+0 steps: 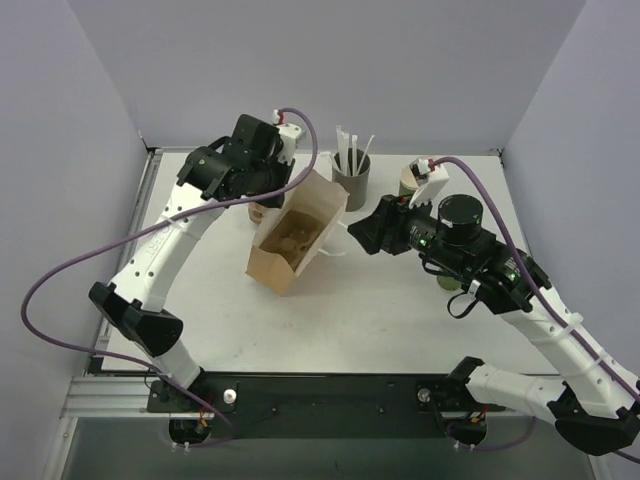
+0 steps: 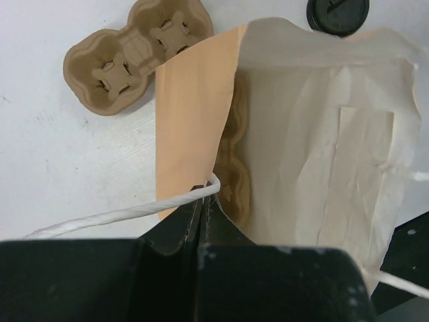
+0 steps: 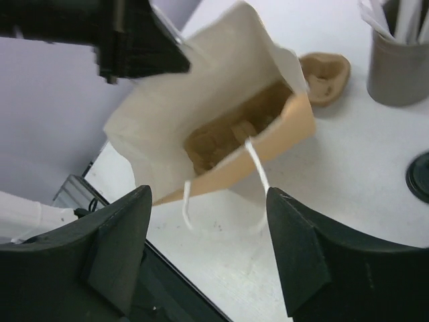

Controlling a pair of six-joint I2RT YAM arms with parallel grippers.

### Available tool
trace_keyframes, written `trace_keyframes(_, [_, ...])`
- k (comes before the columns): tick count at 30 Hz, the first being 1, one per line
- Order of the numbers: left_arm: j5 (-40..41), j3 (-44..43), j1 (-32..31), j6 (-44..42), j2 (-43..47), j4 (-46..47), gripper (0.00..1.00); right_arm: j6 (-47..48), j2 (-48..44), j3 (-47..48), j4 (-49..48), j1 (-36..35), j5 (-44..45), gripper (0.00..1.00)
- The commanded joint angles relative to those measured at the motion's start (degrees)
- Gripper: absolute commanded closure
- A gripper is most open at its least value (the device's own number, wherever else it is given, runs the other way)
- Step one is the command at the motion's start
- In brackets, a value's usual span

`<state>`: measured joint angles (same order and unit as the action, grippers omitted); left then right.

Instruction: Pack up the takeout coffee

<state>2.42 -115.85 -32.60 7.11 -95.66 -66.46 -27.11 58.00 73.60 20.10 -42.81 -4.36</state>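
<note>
A brown paper bag [image 1: 295, 235] stands tilted mid-table, mouth open towards my right arm. My left gripper [image 2: 203, 201] is shut on its far white string handle [image 2: 120, 216] and holds that side up. My right gripper [image 3: 208, 194] is open just off the bag's [image 3: 221, 100] mouth; the near handle loop [image 3: 258, 168] hangs free between its fingers. A pulp cup carrier [image 3: 228, 134] lies inside the bag. Only a bit of a green cup [image 1: 450, 280] shows under my right forearm, its top hidden, so I cannot tell whether it is the takeout coffee.
A second pulp cup carrier [image 2: 134, 54] lies on the table behind the bag. A grey straw holder [image 1: 351, 175] stands at the back. Beside it another green cup [image 1: 408, 180] sits behind my right wrist. A round black lid [image 2: 338, 15] shows beyond the bag.
</note>
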Motion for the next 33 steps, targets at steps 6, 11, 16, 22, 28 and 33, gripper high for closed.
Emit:
trace_keyframes(6, [1.01,5.02,-9.93,-11.86,2.93,3.43,1.00,8.40,9.57,0.49,-21.59,-4.65,-10.92,0.47])
trace_keyframes(11, [-0.21,10.11,-10.11,-11.60,6.70,8.26,1.00,5.85,11.35,-7.14,-25.54,-5.18,-11.55,0.53])
trace_keyframes(16, [-4.60,13.63,-10.03,-11.16,10.04,12.66,1.00,2.60,9.33,-18.21,-30.29,-5.97,-9.09,0.55])
trace_keyframes(22, [-9.08,21.27,-10.03,-9.05,17.06,23.28,1.00,2.24,7.84,-23.41,-29.77,-7.11,-4.70,0.60])
trace_keyframes(28, [-12.43,38.14,-10.38,-7.38,28.48,41.30,1.00,3.64,6.25,-27.81,-29.68,-8.17,-0.22,0.62])
trace_keyframes(33, [-13.05,43.43,-10.47,-5.09,31.94,47.65,1.00,5.05,6.86,-27.47,-29.85,-8.70,1.11,0.62])
